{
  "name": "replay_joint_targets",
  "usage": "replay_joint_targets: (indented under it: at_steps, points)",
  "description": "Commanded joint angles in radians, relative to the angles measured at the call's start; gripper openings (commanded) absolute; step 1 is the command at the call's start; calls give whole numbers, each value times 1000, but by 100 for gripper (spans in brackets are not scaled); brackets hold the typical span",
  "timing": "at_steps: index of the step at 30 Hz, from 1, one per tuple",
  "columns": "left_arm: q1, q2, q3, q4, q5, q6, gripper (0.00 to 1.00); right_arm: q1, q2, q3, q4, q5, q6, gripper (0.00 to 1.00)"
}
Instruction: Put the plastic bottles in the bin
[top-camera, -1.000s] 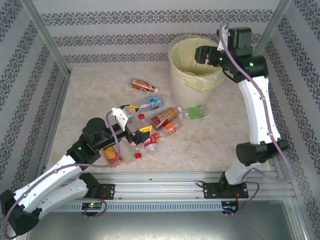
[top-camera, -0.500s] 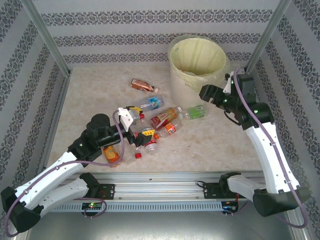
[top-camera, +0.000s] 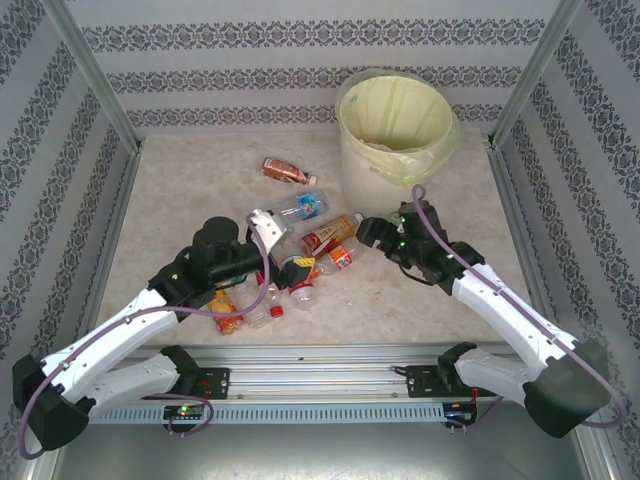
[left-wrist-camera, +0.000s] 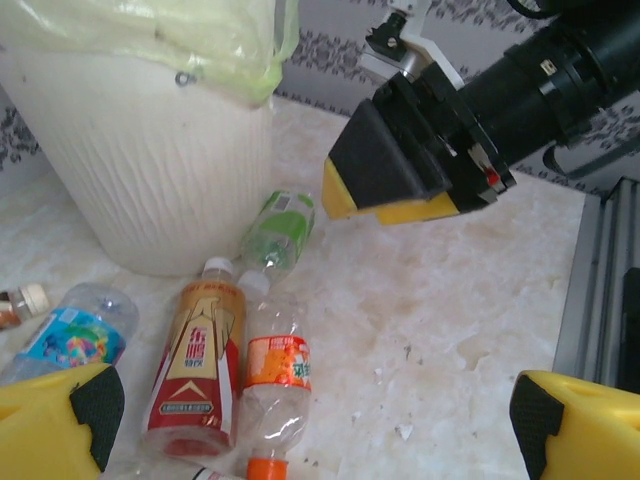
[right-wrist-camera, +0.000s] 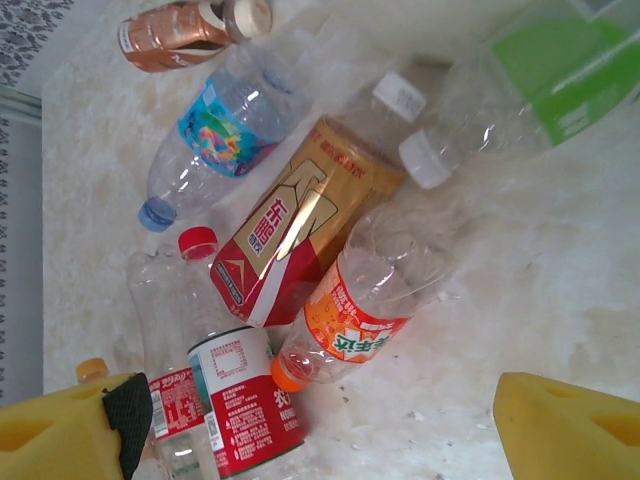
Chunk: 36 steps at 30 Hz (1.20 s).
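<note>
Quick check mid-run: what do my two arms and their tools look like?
The left arm and right arm have white shells, black joints and a looping purple cable each. The left tool and right tool have chunky yellow fingers with black pads; the right tool's body is black.

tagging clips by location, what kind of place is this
Probably a lab test cell, not a home: wallpaper panels in a metal frame box in a marble-look table, with an aluminium rail along its near edge.
</note>
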Motion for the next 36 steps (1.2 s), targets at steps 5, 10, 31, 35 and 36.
replay_joint_targets:
  at_steps: [5,10,31,35,36]
  points:
    - [5,67,73,-98,-33,-2,100,46,97,-88,217,65,186,90]
    - [-2,115,115,-163,-38,3,100,69,210,-115,327,15,232,90]
    - [-25,134,116,-172,-41,17,100,130,503,-150,565,58,373,84]
    - [-27,140,122,-179,-44,21,100,131,539,-152,605,77,391,82]
    - [-28,139,121,-178,-41,21,100,131,544,-155,610,86,398,83]
